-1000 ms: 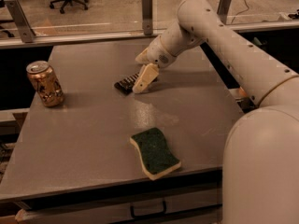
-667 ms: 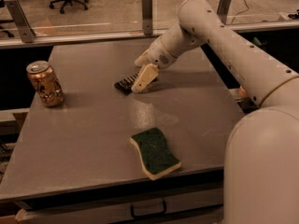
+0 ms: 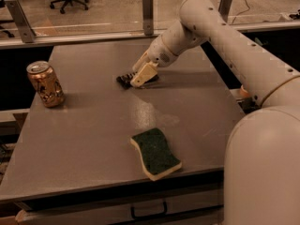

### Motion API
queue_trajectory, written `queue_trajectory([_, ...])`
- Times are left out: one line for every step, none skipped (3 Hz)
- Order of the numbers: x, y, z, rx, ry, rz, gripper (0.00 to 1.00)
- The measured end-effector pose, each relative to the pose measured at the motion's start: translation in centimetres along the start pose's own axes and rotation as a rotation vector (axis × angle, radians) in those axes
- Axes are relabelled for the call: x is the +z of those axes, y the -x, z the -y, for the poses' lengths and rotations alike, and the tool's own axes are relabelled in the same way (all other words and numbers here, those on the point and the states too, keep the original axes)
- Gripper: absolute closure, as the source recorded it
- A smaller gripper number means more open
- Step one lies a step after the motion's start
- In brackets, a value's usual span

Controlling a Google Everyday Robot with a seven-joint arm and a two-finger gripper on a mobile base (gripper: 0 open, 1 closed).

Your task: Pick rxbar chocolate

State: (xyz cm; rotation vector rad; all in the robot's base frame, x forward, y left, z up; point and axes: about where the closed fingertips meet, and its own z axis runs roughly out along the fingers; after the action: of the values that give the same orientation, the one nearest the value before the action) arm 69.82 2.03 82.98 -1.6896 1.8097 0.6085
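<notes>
Mostly, the claw (image 3: 142,75) hid the rxbar chocolate (image 3: 124,80) on the counter (image 3: 93,135); whether it gripped anything could not be told.

The cream gripper (image 3: 142,75) hung low over the small flat black bar wrapper (image 3: 124,80) on the grey surface (image 3: 93,125). A gold-brown drink can (image 3: 45,84) and green sponge (image 3: 155,153) sat well apart.

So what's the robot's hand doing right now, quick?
Gripper: down on the chocolate bar on the table; nearly closed and still closing.
</notes>
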Motion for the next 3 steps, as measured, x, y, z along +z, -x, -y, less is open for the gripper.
queue_trajectory([-0.2,0.2,0.0,0.0,0.0,0.0,1.0])
queue_trajectory([-0.2,0.2,0.0,0.0,0.0,0.0,1.0])
queue_trajectory([-4.9,3.3,-0.7,-0.061,-0.101,0.067,1.0])
